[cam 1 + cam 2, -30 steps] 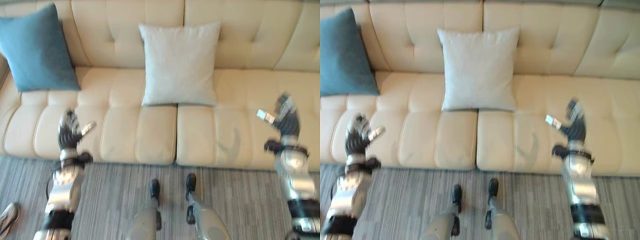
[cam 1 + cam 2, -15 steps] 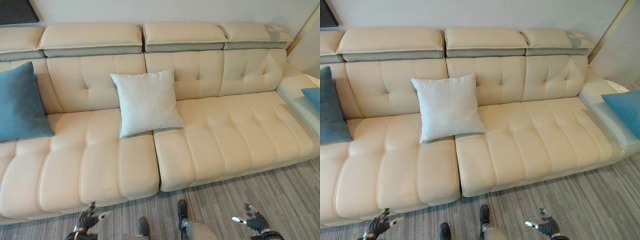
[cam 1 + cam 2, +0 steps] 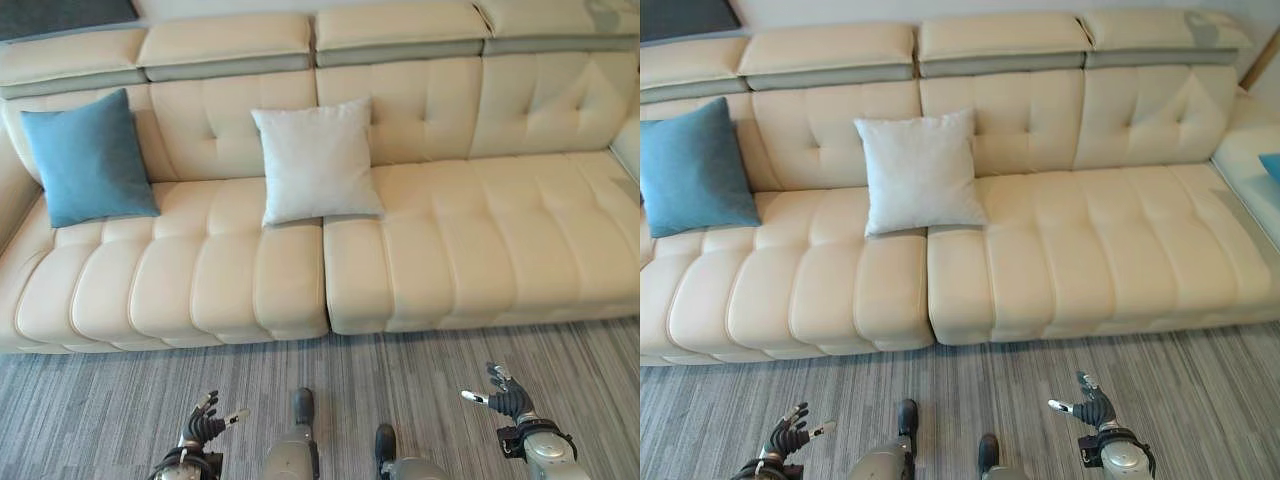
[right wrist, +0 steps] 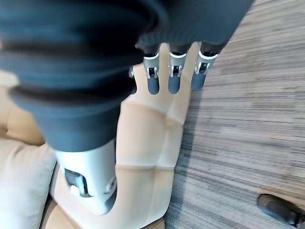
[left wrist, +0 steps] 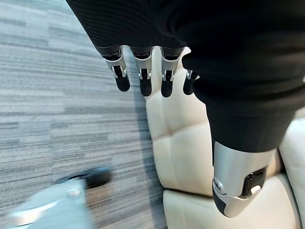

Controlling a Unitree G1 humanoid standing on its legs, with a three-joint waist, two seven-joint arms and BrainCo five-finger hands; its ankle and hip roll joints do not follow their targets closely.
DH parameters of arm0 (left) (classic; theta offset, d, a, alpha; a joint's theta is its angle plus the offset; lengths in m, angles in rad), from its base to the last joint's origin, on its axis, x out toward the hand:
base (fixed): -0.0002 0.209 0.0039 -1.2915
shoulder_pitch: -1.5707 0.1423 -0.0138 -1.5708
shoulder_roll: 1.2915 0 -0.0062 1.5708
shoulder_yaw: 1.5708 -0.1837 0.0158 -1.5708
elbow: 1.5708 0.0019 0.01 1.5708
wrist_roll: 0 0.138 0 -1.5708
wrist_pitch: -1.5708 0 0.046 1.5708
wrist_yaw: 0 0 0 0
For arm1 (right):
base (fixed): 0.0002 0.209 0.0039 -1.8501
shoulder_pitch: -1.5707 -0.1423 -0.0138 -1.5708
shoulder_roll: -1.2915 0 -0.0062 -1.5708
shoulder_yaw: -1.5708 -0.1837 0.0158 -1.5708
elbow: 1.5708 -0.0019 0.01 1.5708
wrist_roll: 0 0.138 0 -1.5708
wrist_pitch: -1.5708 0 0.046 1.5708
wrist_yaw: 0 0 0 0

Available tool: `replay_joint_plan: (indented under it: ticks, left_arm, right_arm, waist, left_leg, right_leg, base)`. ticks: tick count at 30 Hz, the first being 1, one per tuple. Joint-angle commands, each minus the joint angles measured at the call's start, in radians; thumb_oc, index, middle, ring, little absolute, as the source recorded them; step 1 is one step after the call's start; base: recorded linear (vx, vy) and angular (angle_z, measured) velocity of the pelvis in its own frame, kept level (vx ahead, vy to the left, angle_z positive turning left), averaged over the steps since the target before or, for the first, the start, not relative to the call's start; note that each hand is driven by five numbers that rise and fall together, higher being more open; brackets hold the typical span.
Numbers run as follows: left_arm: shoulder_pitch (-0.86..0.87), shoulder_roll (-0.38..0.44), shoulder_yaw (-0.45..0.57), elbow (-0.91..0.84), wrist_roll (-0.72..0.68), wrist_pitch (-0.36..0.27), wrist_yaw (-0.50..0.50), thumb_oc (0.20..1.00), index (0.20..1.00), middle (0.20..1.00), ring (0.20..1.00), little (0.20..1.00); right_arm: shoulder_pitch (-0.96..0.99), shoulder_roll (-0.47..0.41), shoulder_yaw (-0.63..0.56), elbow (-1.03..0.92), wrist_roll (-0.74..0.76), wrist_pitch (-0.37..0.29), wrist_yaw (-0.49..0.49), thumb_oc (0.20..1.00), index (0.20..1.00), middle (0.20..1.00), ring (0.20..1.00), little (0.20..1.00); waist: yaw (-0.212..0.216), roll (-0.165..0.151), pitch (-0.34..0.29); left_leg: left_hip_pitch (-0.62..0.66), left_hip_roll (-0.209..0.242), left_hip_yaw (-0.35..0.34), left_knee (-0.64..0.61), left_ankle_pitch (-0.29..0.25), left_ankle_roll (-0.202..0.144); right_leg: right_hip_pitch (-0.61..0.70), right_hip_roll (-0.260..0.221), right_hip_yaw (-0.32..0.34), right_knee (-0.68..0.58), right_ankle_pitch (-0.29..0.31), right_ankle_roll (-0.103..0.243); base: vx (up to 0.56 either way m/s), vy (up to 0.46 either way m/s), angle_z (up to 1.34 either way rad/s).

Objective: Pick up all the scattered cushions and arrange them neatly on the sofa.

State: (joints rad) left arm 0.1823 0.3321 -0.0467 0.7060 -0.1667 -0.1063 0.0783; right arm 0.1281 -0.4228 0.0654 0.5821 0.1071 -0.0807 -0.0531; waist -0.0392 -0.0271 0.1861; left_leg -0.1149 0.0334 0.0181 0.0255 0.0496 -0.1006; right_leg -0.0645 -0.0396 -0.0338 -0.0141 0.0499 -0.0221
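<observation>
Left hand [image 3: 205, 428] and right hand [image 3: 508, 401]: fingers spread, empty, over carpet [image 3: 100, 400]; white cushion [image 3: 316, 162] and blue cushion [image 3: 88, 157] upright against sofa [image 3: 480, 240] backrest.

A grey striped carpet [image 3: 120, 390] covers the floor. A dark panel [image 3: 685, 17] sits on the wall; it is up in the corner.

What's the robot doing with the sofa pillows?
Right now it holds nothing. Its left hand and right hand hang open above the grey floor in front of the cream sofa. A blue cushion leans against the backrest at the sofa's left end, and a white cushion stands near the middle. The corner of another blue cushion shows at the far right.
</observation>
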Motion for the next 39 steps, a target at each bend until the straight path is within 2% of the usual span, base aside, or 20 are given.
replay_joint_plan:
  ticks: [1, 3, 8, 11, 12, 13, 15, 16, 17, 18, 20, 23, 25, 26, 28, 30, 31, 33, 36, 39]
  left_arm:
    - [-0.028, 0.042, -0.017, -0.068, 0.028, -0.032, 0.003, 1.000, 1.000, 1.000, 1.000, 1.000]
    - [-0.034, 0.038, -0.028, -0.054, 0.036, -0.025, 0.002, 1.000, 1.000, 1.000, 1.000, 1.000]
    - [-0.036, 0.045, -0.038, -0.057, 0.035, -0.014, -0.006, 1.000, 1.000, 1.000, 1.000, 1.000]
    - [-0.041, 0.050, -0.041, -0.060, 0.049, -0.007, -0.003, 1.000, 1.000, 1.000, 1.000, 1.000]
    - [-0.041, 0.051, -0.040, -0.060, 0.049, -0.007, -0.003, 1.000, 1.000, 1.000, 1.000, 1.000]
    - [-0.043, 0.055, -0.042, -0.073, 0.060, -0.007, 0.002, 1.000, 1.000, 1.000, 1.000, 1.000]
    - [-0.050, 0.065, -0.043, -0.100, 0.057, -0.005, 0.007, 1.000, 1.000, 1.000, 1.000, 1.000]
    - [-0.048, 0.068, -0.045, -0.112, 0.061, -0.003, 0.008, 1.000, 1.000, 1.000, 1.000, 1.000]
    - [-0.049, 0.072, -0.045, -0.123, 0.060, -0.001, 0.009, 1.000, 1.000, 1.000, 1.000, 1.000]
    - [-0.049, 0.072, -0.045, -0.123, 0.060, -0.001, 0.009, 1.000, 1.000, 1.000, 1.000, 1.000]
    - [-0.036, 0.067, -0.042, -0.133, 0.067, 0.003, 0.005, 1.000, 1.000, 1.000, 1.000, 1.000]
    - [-0.028, 0.054, -0.054, -0.132, 0.080, 0.006, -0.007, 1.000, 1.000, 1.000, 1.000, 1.000]
    - [-0.032, 0.047, -0.060, -0.130, 0.082, 0.005, -0.008, 1.000, 1.000, 1.000, 1.000, 1.000]
    - [-0.041, 0.032, -0.081, -0.138, 0.079, 0.009, -0.018, 1.000, 1.000, 1.000, 1.000, 1.000]
    - [-0.052, 0.013, -0.097, -0.140, 0.061, 0.010, -0.017, 1.000, 1.000, 1.000, 1.000, 1.000]
    - [-0.060, 0.004, -0.107, -0.143, 0.042, 0.005, -0.010, 1.000, 1.000, 1.000, 1.000, 1.000]
    - [-0.060, 0.002, -0.108, -0.146, 0.042, 0.004, -0.005, 1.000, 1.000, 1.000, 1.000, 1.000]
    - [-0.047, 0.002, -0.113, -0.154, 0.048, 0.007, -0.009, 1.000, 1.000, 1.000, 1.000, 1.000]
    - [-0.035, 0.006, -0.111, -0.160, 0.057, 0.013, -0.012, 1.000, 1.000, 1.000, 1.000, 1.000]
    - [-0.024, 0.006, -0.106, -0.178, 0.053, 0.018, -0.010, 1.000, 1.000, 1.000, 1.000, 1.000]
  right_arm:
    - [-0.008, 0.009, -0.015, -0.031, 0.037, -0.031, -0.008, 1.000, 1.000, 1.000, 1.000, 1.000]
    - [-0.001, 0.026, -0.032, -0.002, 0.063, -0.026, -0.015, 1.000, 1.000, 1.000, 1.000, 1.000]
    - [0.007, 0.060, -0.045, 0.014, 0.108, -0.020, -0.016, 1.000, 1.000, 1.000, 1.000, 1.000]
    - [-0.007, 0.077, -0.054, 0.000, 0.137, -0.020, -0.025, 1.000, 1.000, 1.000, 1.000, 1.000]
    - [-0.008, 0.077, -0.054, -0.001, 0.136, -0.020, -0.025, 1.000, 1.000, 1.000, 1.000, 1.000]
    - [-0.018, 0.087, -0.054, -0.017, 0.149, -0.024, -0.031, 1.000, 1.000, 1.000, 1.000, 1.000]
    - [-0.037, 0.095, -0.053, -0.027, 0.165, -0.030, -0.043, 1.000, 1.000, 1.000, 1.000, 1.000]
    - [-0.039, 0.099, -0.050, -0.034, 0.165, -0.029, -0.044, 1.000, 1.000, 1.000, 1.000, 1.000]
    - [-0.043, 0.105, -0.039, -0.047, 0.155, -0.027, -0.050, 1.000, 1.000, 1.000, 1.000, 1.000]
    - [-0.043, 0.105, -0.040, -0.048, 0.155, -0.027, -0.050, 1.000, 1.000, 1.000, 1.000, 1.000]
    - [-0.036, 0.105, -0.024, -0.068, 0.138, -0.025, -0.052, 1.000, 1.000, 1.000, 1.000, 1.000]
    - [-0.014, 0.104, -0.034, -0.085, 0.134, -0.019, -0.053, 1.000, 1.000, 1.000, 1.000, 1.000]
    - [-0.007, 0.099, -0.036, -0.087, 0.133, -0.022, -0.055, 1.000, 1.000, 1.000, 1.000, 1.000]
    - [0.007, 0.090, -0.041, -0.097, 0.134, -0.022, -0.060, 1.000, 1.000, 1.000, 1.000, 1.000]
    - [0.015, 0.075, -0.049, -0.102, 0.133, -0.019, -0.066, 1.000, 1.000, 1.000, 1.000, 1.000]
    - [0.014, 0.068, -0.051, -0.105, 0.137, -0.014, -0.072, 1.000, 1.000, 1.000, 1.000, 1.000]
    - [0.012, 0.068, -0.050, -0.109, 0.139, -0.015, -0.071, 1.000, 1.000, 1.000, 1.000, 1.000]
    - [0.012, 0.067, -0.044, -0.111, 0.136, -0.014, -0.070, 1.000, 1.000, 1.000, 1.000, 1.000]
    - [0.006, 0.066, -0.035, -0.108, 0.129, -0.014, -0.078, 1.000, 1.000, 1.000, 1.000, 1.000]
    - [0.004, 0.066, -0.030, -0.107, 0.129, -0.018, -0.086, 1.000, 1.000, 1.000, 1.000, 1.000]
  waist:
    - [-0.009, -0.034, -0.020]
    - [-0.034, -0.025, -0.044]
    - [-0.058, -0.021, -0.047]
    - [-0.074, -0.024, -0.036]
    - [-0.072, -0.024, -0.039]
    - [-0.079, -0.029, -0.029]
    - [-0.070, -0.036, -0.023]
    - [-0.065, -0.035, -0.021]
    - [-0.051, -0.030, -0.021]
    - [-0.050, -0.029, -0.020]
    - [-0.040, -0.020, -0.031]
    - [-0.057, -0.018, -0.043]
    - [-0.067, -0.012, -0.041]
    - [-0.086, -0.003, -0.026]
    - [-0.092, 0.000, -0.006]
    - [-0.077, -0.003, 0.007]
    - [-0.067, -0.015, 0.008]
    - [-0.038, -0.021, 0.012]
    - [0.000, -0.008, 0.014]
    - [0.036, 0.000, 0.020]
  left_leg:
    - [-0.013, -0.031, -0.034, 0.035, -0.081, 0.032]
    - [0.026, -0.028, -0.016, -0.011, -0.077, 0.042]
    - [0.069, -0.029, 0.015, -0.045, -0.083, 0.058]
    - [0.092, -0.023, 0.085, -0.050, -0.096, 0.071]
    - [0.089, -0.022, 0.087, -0.051, -0.094, 0.070]
    - [0.102, -0.011, 0.141, -0.054, -0.102, 0.074]
    - [0.104, 0.010, 0.210, -0.053, -0.108, 0.076]
    - [0.113, 0.022, 0.239, -0.057, -0.109, 0.075]
    - [0.132, 0.055, 0.306, -0.065, -0.103, 0.067]
    - [0.134, 0.055, 0.307, -0.065, -0.104, 0.067]
    - [0.182, 0.095, 0.385, -0.055, -0.128, 0.045]
    - [0.207, 0.105, 0.412, -0.030, -0.148, 0.041]
    - [0.204, 0.114, 0.415, 0.012, -0.160, 0.036]
    - [0.182, 0.142, 0.405, 0.145, -0.177, 0.033]
    - [0.132, 0.189, 0.378, 0.319, -0.146, 0.025]
    - [0.069, 0.162, 0.313, 0.374, -0.133, 0.040]
    - [0.017, 0.119, 0.292, 0.350, -0.127, 0.064]
    - [-0.053, 0.063, 0.242, 0.291, -0.131, 0.073]
    - [-0.129, 0.030, 0.189, 0.166, -0.025, 0.053]
    - [-0.199, -0.011, 0.117, 0.030, 0.020, 0.043]
  right_leg:
    - [0.001, -0.015, 0.026, 0.014, -0.066, 0.117]
    - [-0.004, -0.007, 0.044, 0.025, -0.067, 0.119]
    - [-0.012, 0.004, 0.091, 0.041, -0.058, 0.126]
    - [-0.036, 0.023, 0.153, 0.058, -0.041, 0.139]
    - [-0.040, 0.023, 0.155, 0.057, -0.038, 0.139]
    - [-0.064, 0.034, 0.173, 0.074, -0.028, 0.152]
    - [-0.099, 0.024, 0.129, 0.085, -0.011, 0.163]
    - [-0.103, 0.010, 0.068, 0.089, -0.013, 0.161]
    - [-0.117, -0.033, -0.088, 0.109, -0.024, 0.150]
    - [-0.116, -0.033, -0.087, 0.110, -0.025, 0.150]
    - [-0.081, -0.083, -0.253, 0.100, -0.056, 0.150]
    - [-0.082, -0.073, -0.212, 0.098, -0.064, 0.147]
    - [-0.080, -0.066, -0.194, 0.096, -0.068, 0.139]
    - [-0.065, -0.048, -0.160, 0.099, -0.087, 0.116]
    - [-0.029, -0.029, -0.144, 0.106, -0.116, 0.084]
    - [0.006, -0.022, -0.126, 0.104, -0.135, 0.069]
    - [0.011, -0.031, -0.123, 0.098, -0.122, 0.067]
    - [0.046, -0.028, -0.091, 0.087, -0.131, 0.077]
    - [0.102, 0.005, -0.060, 0.075, -0.161, 0.076]
    - [0.166, 0.035, -0.012, 0.085, -0.210, 0.070]
  base:
    - [-0.01, 0.074, -0.55]
    - [0.04, 0.093, -0.31]
    - [0.01, 0.077, -0.36]
    - [-0.02, 0.065, -1.04]
    - [-0.03, 0.040, -0.88]
    - [-0.07, -0.007, -0.98]
    - [-0.07, -0.053, -1.26]
    - [-0.02, -0.152, -1.63]
    - [-0.01, -0.129, -1.78]
    - [0.07, -0.144, -1.99]
    - [0.13, -0.164, -1.72]
    - [0.14, -0.168, -1.58]
    - [0.14, -0.188, -0.83]
    - [0.19, -0.272, -0.42]
    - [0.24, -0.294, -0.36]
    - [0.20, -0.160, -0.44]
    - [0.20, -0.082, -0.43]
    - [0.29, -0.045, -0.57]
    - [0.36, -0.037, -0.81]
    - [0.44, -0.002, -0.33]
